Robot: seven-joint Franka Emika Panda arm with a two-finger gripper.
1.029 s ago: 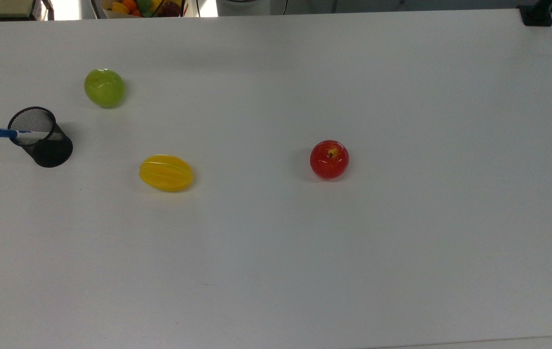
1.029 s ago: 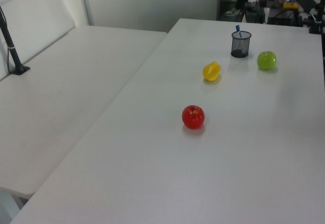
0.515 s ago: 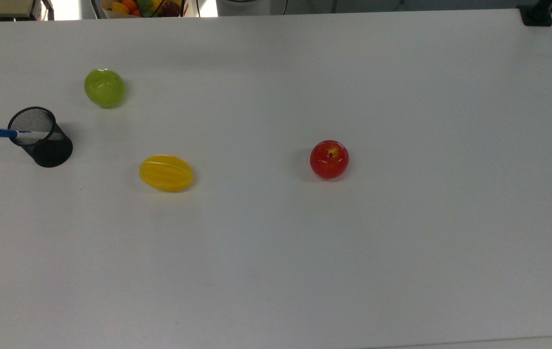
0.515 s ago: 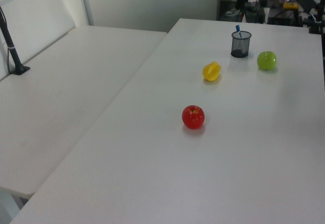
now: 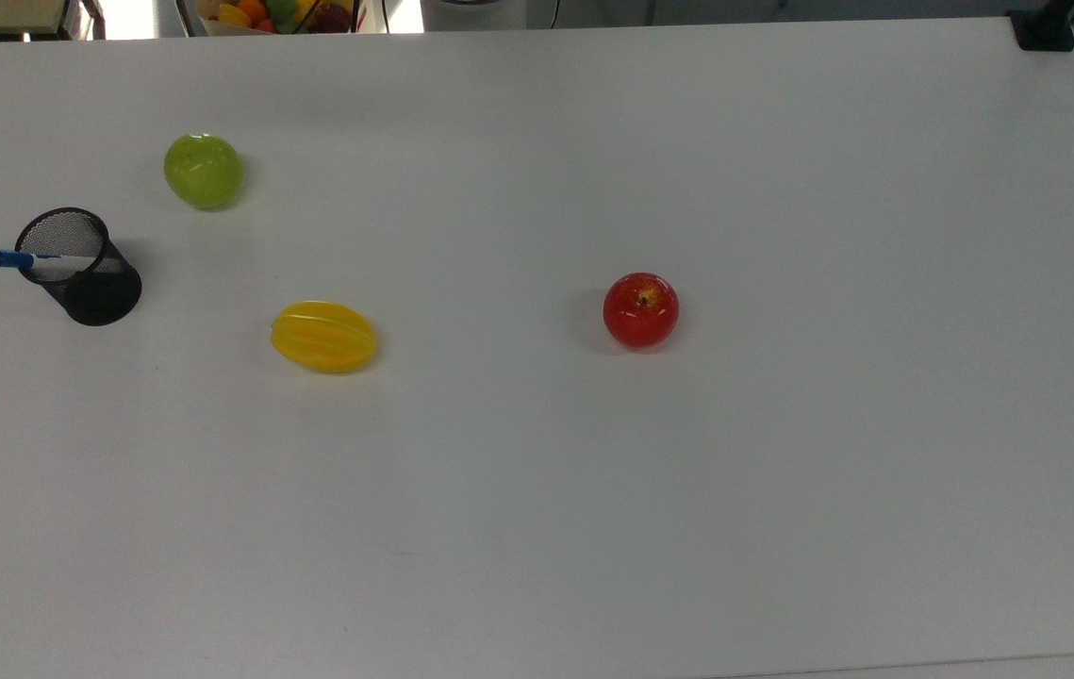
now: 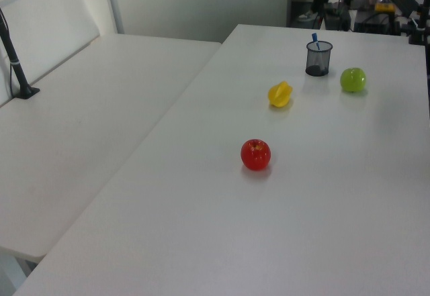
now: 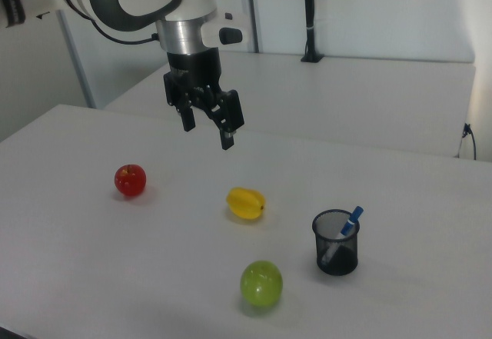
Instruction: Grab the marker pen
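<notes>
Marker pen (image 7: 343, 234) leans cap-up in mesh cup (image 7: 336, 243), propped by its rim, and gripper (image 7: 206, 121) hangs high above bench (image 7: 69, 231), jaws wide, empty.

The marker pen (image 5: 37, 258) (white, blue-capped) stands tilted in the black mesh cup (image 5: 84, 273), cap end up

Three fruits – red apple (image 5: 640, 310), green apple (image 5: 204, 171), yellow starfruit (image 5: 323, 337).

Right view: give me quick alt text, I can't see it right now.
An open gripper hangs above a white table. A marker pen leans in a black mesh cup, near a yellow fruit, green apple and red apple.
</notes>
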